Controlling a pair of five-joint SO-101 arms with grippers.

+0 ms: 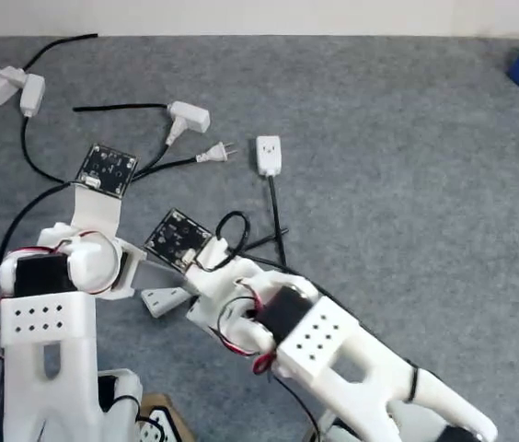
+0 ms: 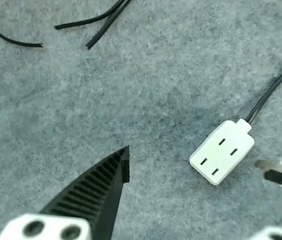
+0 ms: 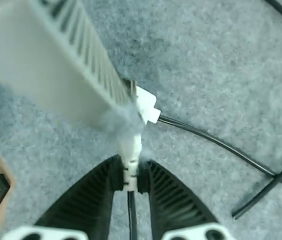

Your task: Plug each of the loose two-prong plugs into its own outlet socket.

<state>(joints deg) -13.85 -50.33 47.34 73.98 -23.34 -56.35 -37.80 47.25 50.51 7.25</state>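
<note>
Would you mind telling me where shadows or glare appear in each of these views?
High view: even light, no glare, only faint shadows on the grey carpet. Left wrist view: a soft dark patch on the carpet next to the outlet socket. Right wrist view: a similar shadow beyond the plug in the right gripper.

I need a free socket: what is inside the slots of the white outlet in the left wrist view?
The outlet shows four dark slots with no prongs in them. A plug sits beside it, prongs outside the slots. The contacts deeper in are hidden.
</note>
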